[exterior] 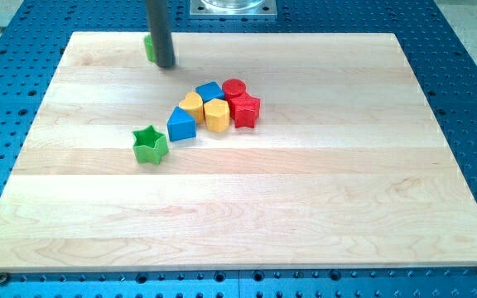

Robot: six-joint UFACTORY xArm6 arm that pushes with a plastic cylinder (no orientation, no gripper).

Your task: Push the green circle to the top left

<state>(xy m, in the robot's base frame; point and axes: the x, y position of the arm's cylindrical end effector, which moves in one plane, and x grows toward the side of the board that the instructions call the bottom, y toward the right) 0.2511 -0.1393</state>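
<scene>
The green circle sits near the board's top edge, left of centre, mostly hidden behind the dark rod; only its left side shows. My tip rests on the board right against the green circle's right side, toward the view's bottom of it. The rod rises out of the view's top.
A green star lies left of centre. A cluster sits mid-board: blue triangle, yellow heart, blue cube, yellow hexagon, red cylinder, red star. The wooden board lies on a blue perforated table.
</scene>
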